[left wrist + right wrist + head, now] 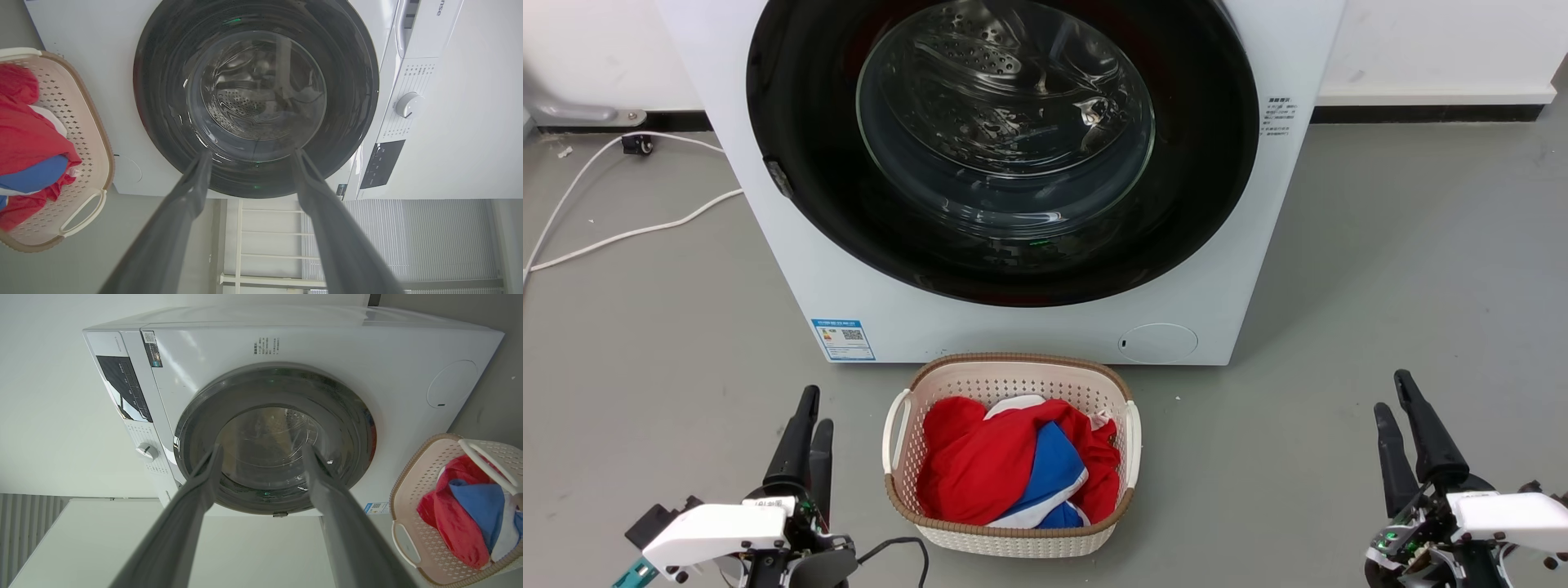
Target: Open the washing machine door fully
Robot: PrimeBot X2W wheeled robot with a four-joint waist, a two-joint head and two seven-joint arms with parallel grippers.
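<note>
Well beyond left tool (pixel 816 408), right tool (pixel 1390 392): door (pixel 1005 147).

The washing machine (pixel 1045 327) is set at twelve o'clock, its door (pixel 1005 122) in the front. A basket (pixel 1013 371) is placed before it, clothes (pixel 980 465) laid inside. A cable (pixel 629 234) is laid at ten o'clock.

The washing machine (pixel 792 269) has a smooth, faintly shiny white casing. Its washing machine door (pixel 1005 147) is a glossy black ring around clear, reflective glass, with a perforated bright metal drum (pixel 980 57) behind. In front of the machine stands a laundry basket (pixel 1013 376) of matt cream perforated plastic, holding soft red and blue cloth (pixel 988 465).
</note>
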